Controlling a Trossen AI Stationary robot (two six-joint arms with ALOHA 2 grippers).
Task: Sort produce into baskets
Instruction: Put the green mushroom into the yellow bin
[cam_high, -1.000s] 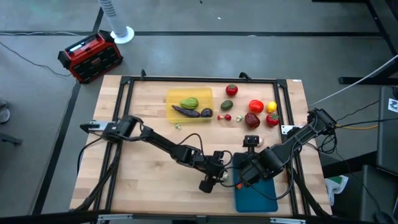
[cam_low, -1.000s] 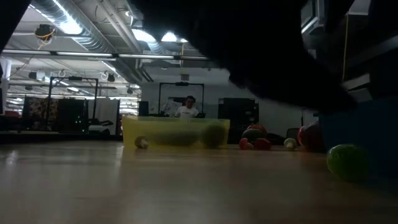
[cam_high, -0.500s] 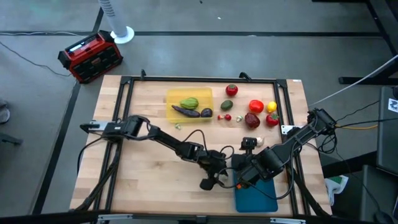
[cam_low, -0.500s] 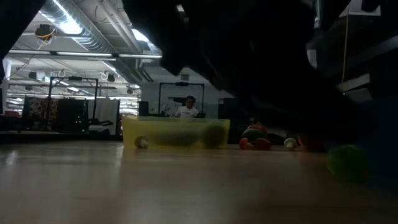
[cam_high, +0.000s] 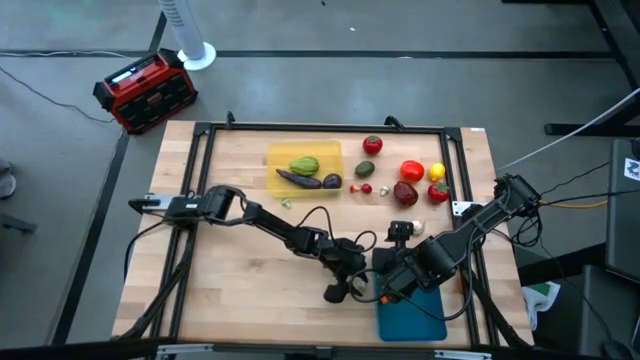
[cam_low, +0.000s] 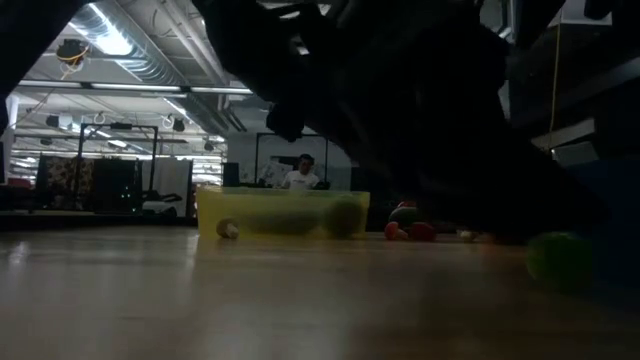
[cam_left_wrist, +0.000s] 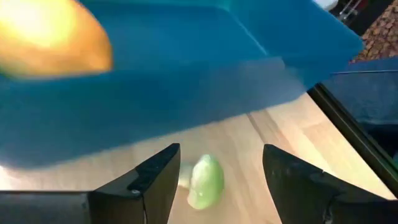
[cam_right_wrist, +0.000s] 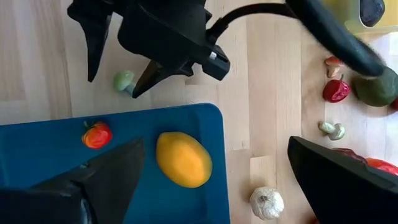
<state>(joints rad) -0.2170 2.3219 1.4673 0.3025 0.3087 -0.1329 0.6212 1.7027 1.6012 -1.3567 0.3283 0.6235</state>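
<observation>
My left gripper (cam_left_wrist: 221, 149) is open and low over the table, just beside the teal tray's (cam_high: 410, 318) left wall. A small pale green toy piece (cam_left_wrist: 205, 180) lies on the wood between its fingers; it also shows in the right wrist view (cam_right_wrist: 124, 81). I see no touch. My right gripper (cam_right_wrist: 216, 143) is open and empty above the teal tray's far end. A yellow lemon (cam_right_wrist: 182, 158) and a small red piece (cam_right_wrist: 96, 134) lie in that tray. The yellow tray (cam_high: 303, 152) holds a green pepper (cam_high: 305, 165) and an eggplant (cam_high: 298, 179).
Loose produce lies at the far right: tomatoes (cam_high: 372, 145) (cam_high: 411, 171), a lemon (cam_high: 437, 172), a red pepper (cam_high: 438, 192), a green fruit (cam_high: 364, 169), garlic (cam_right_wrist: 267, 202). The two arms are close together by the teal tray. A red-and-black box (cam_high: 145, 90) stands off the table.
My left arm has lowered its gripper a little and turned it, beside the teal tray's left wall. In the low view it has come down in front of the far produce.
</observation>
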